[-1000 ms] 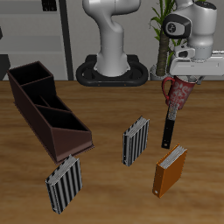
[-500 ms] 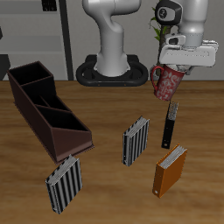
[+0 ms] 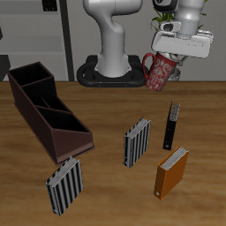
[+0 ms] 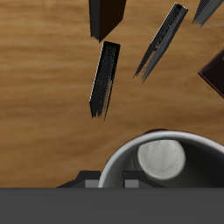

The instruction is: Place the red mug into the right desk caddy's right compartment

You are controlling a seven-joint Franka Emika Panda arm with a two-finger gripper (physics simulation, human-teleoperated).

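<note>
Right now your pincer [image 3: 164,58] is clenched on the red mug [image 3: 159,71], holding it in the air well above the surface [image 3: 106,115], back near the robot's base. The mug hangs tilted, its handle pointing toward the base pedestal. From the wrist camera you look straight down into its pale inside [image 4: 162,160]; the fingertips are in view on either side of the mug's wall, gripping it at the left of the rim.

What your next move turns on: the right desk caddy [image 3: 48,110] lies well apart from the mug, across the surface and nearer the front edge. Its long axis runs diagonally, from the back corner toward the front. The right compartment [image 3: 72,139] looks to be the roomy cell at the end nearest the front edge, so you need a long sideways carry that also comes forward, passing over the striped book [image 3: 136,142].

Compared with half a second ago, the mug has risen and moved toward the base; a second ago it hung lower, close above the black book [image 3: 171,124]
</note>
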